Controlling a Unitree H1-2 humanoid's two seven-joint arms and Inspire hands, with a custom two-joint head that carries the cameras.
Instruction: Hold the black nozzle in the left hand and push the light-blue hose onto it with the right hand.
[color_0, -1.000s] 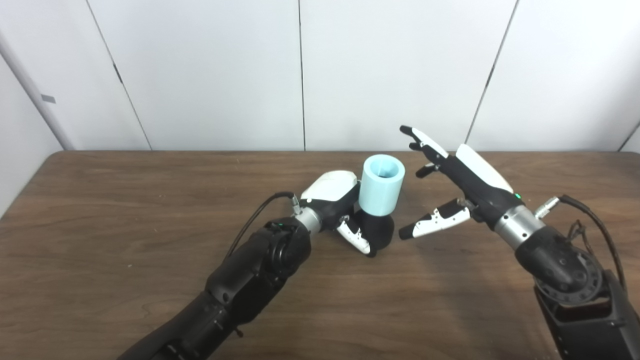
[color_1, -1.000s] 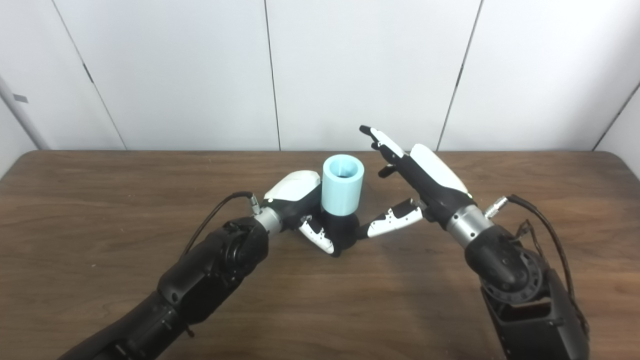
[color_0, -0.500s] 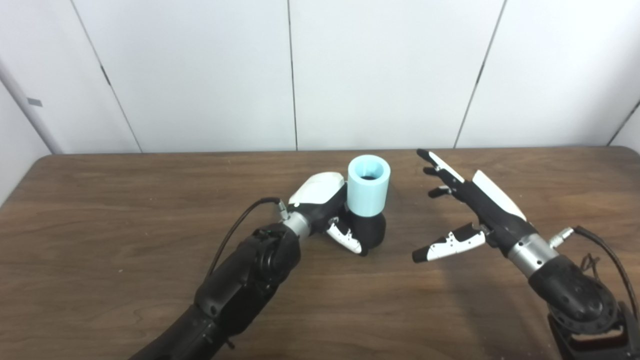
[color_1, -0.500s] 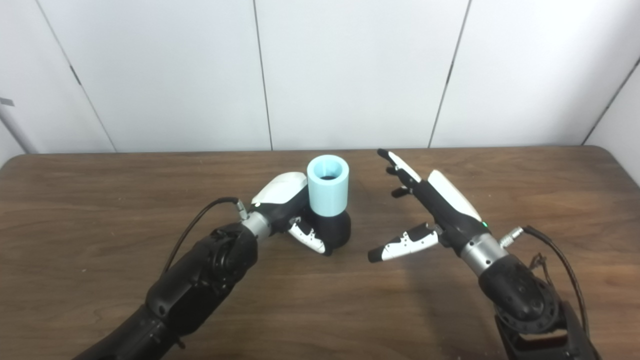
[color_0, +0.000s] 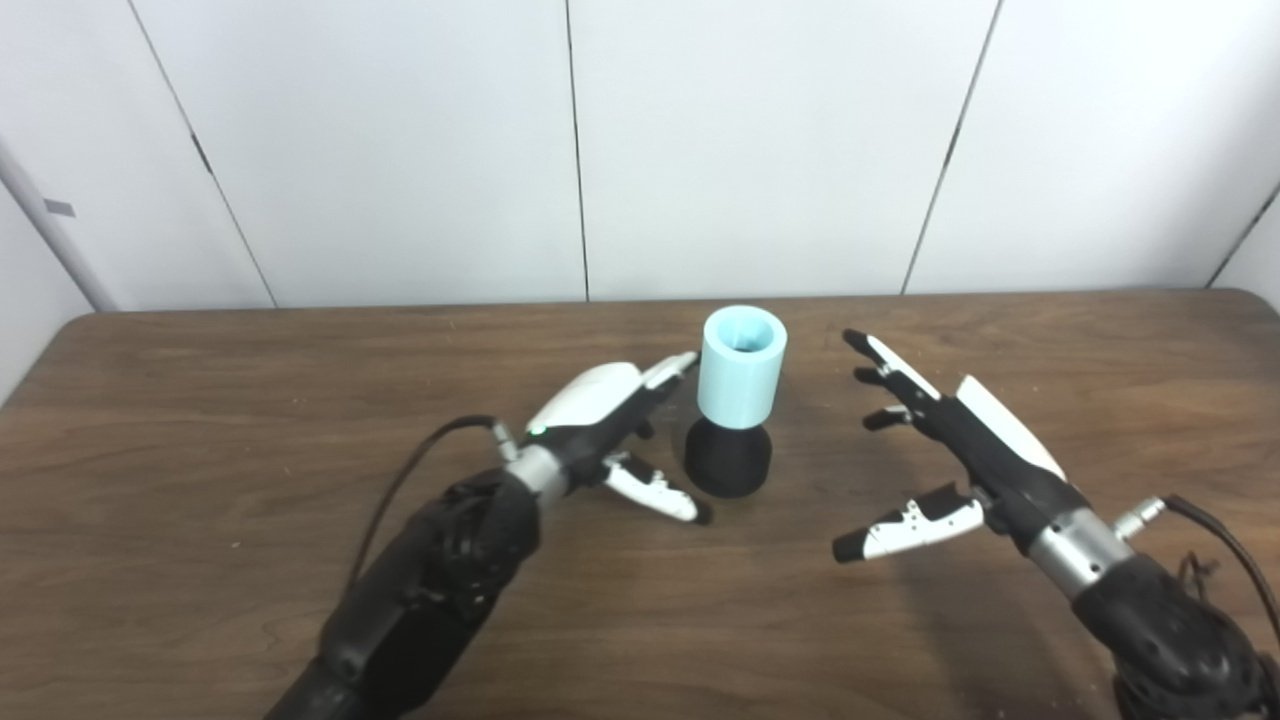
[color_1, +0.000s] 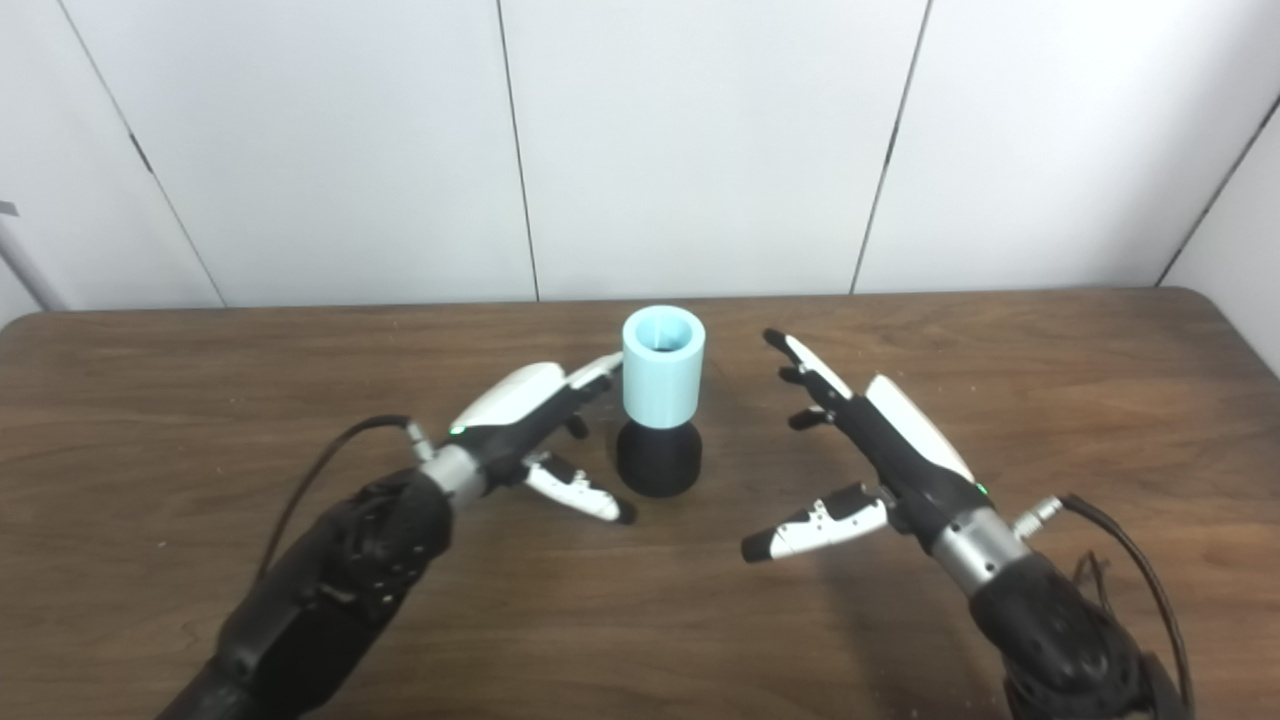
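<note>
Light-blue hose (color_0: 741, 366) stands upright as a short open-topped cylinder, seated on top of the black nozzle (color_0: 728, 459), whose rounded base rests on the brown wooden bench (color_0: 200, 420) near its middle. Neither hand touches the pair.

Just to the left of the nozzle is the left hand (color_0: 600, 420), palm turned toward it, with its fingers (color_0: 672, 368) spread apart and holding nothing; the upper fingertips reach close beside the hose's left wall, and the thumb points toward the foot of the nozzle without meeting it.

Farther off to the right is the right hand (color_1: 880, 440), clearly apart from the hose, fingers (color_1: 800, 357) splayed wide and empty, its thumb stretched low and to the left above the bench.

Both dark forearms come in from the near edge, each trailing a black cable (color_1: 330, 450) at the wrist. White wall panels (color_0: 760, 140) close the far side
</note>
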